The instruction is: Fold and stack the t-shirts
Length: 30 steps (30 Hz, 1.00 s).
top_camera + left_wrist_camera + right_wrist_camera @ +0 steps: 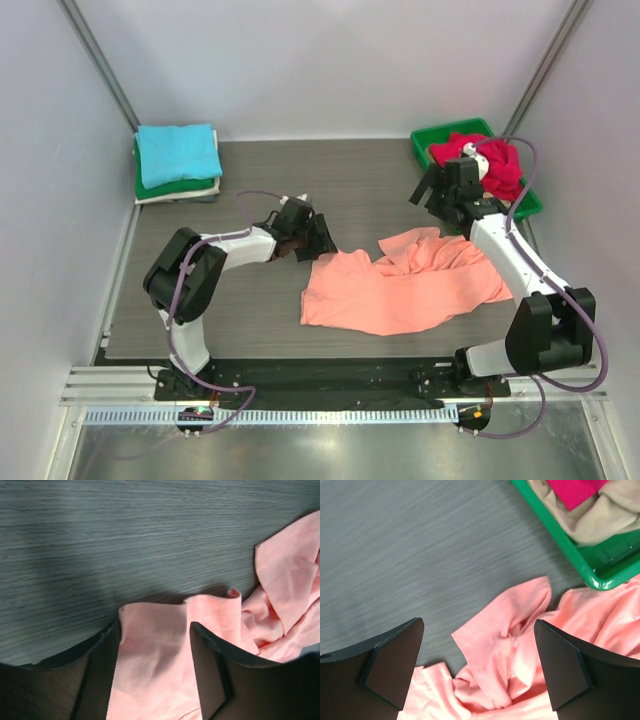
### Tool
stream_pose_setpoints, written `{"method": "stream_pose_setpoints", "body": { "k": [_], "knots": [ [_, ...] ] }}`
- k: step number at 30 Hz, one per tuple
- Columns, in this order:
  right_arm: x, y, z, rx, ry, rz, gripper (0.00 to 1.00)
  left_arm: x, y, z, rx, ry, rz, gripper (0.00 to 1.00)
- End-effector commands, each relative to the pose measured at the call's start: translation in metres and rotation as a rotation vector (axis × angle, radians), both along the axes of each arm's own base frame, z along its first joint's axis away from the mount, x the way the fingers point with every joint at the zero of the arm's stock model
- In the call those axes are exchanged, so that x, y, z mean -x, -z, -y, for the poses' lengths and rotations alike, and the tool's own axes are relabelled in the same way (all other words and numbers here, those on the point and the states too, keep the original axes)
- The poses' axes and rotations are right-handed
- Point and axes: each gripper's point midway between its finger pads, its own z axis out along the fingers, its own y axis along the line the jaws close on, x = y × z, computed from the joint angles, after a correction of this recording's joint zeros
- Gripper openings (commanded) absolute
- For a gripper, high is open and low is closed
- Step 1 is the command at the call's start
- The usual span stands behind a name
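Salmon-orange cloth, the largest of the t-shirts (400, 285), lies crumpled and unfolded on the grey wood-grain surface (300, 180). It sits toward four o'clock from the middle of the top view. Its left part lies fairly flat, while its upper right part is bunched into ridges.

The left hand (155, 627) is low at the shirt's nine o'clock corner. In the wrist view its two dark fingers (210, 670) stand apart, one on either side of a stitched hem. The cloth lies flat between them and is not pinched.

The right hand (478, 624) hangs above the shirt's twelve o'clock edge with its fingers spread wide, holding nothing. A folded-over flap of salmon cloth shows between them on the surface below.

At ten o'clock, in the far corner, we see a neat folded stack. A turquoise shirt (178, 152) lies on top, a green one (175, 187) is under it, and a white one (180, 196) is at the bottom.

At two o'clock stands a green tray (440, 135) holding a red shirt (490, 160) heaped loosely. A beige shirt (590, 515) lies beneath it. The tray's near corner is just beside the salmon shirt's bunched edge.
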Motion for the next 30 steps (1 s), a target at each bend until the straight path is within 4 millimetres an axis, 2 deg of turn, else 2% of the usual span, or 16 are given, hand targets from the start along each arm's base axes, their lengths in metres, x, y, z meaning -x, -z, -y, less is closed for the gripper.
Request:
{"method": "stream_pose_setpoints", "body": {
  "k": [1, 2, 3, 5, 6, 7, 8, 9, 11, 12, 13, 14, 15, 21, 26, 30],
  "knots": [
    [0.008, 0.003, -0.005, 0.027, -0.043, -0.008, 0.99, 0.014, 0.025, -0.003, -0.019, 0.004, -0.071, 0.57],
    [0.01, 0.007, -0.011, 0.028, -0.069, -0.017, 0.99, 0.014, 0.023, -0.003, -0.016, 0.003, -0.064, 0.55],
    [0.01, 0.009, -0.017, 0.028, -0.098, -0.025, 0.98, 0.015, 0.023, -0.003, -0.015, 0.005, -0.06, 0.44],
    [0.012, 0.025, -0.031, 0.043, -0.174, -0.078, 0.99, 0.014, 0.02, -0.003, -0.008, 0.008, -0.042, 0.3],
    [0.014, 0.027, -0.044, 0.052, -0.217, -0.091, 0.98, 0.013, 0.017, -0.004, -0.007, 0.007, -0.035, 0.11],
    [0.014, 0.043, -0.051, 0.069, -0.247, -0.139, 0.98, 0.011, 0.014, -0.006, -0.009, -0.001, -0.027, 0.01],
    [0.019, 0.052, -0.06, 0.085, -0.293, -0.18, 0.97, 0.009, 0.013, -0.013, -0.027, -0.018, -0.017, 0.0],
    [0.021, 0.055, -0.076, 0.099, -0.341, -0.197, 0.95, 0.006, -0.002, -0.017, -0.021, -0.031, 0.016, 0.0],
    [0.029, 0.084, -0.09, 0.141, -0.401, -0.31, 0.93, 0.004, -0.011, -0.038, -0.059, -0.066, 0.043, 0.0],
    [0.03, 0.088, -0.103, 0.182, -0.436, -0.321, 0.9, 0.005, -0.019, -0.051, -0.076, -0.091, 0.069, 0.0],
    [0.031, 0.095, -0.108, 0.202, -0.453, -0.334, 0.89, 0.005, -0.022, -0.062, -0.091, -0.106, 0.077, 0.0],
    [0.034, 0.112, -0.113, 0.228, -0.468, -0.378, 0.88, 0.006, -0.024, -0.067, -0.104, -0.107, 0.084, 0.0],
    [0.031, 0.115, -0.118, 0.242, -0.47, -0.381, 0.87, 0.009, -0.021, -0.074, -0.133, -0.094, 0.089, 0.0],
    [0.02, 0.155, -0.137, 0.309, -0.483, -0.451, 0.77, 0.016, -0.012, -0.072, -0.128, -0.053, 0.072, 0.0],
    [0.009, 0.158, -0.143, 0.336, -0.476, -0.438, 0.77, 0.017, -0.009, -0.07, -0.118, -0.035, 0.073, 0.0],
    [-0.009, 0.138, -0.136, 0.391, -0.42, -0.384, 0.77, 0.016, -0.008, -0.067, -0.11, -0.026, 0.074, 0.0]
  ]
}}
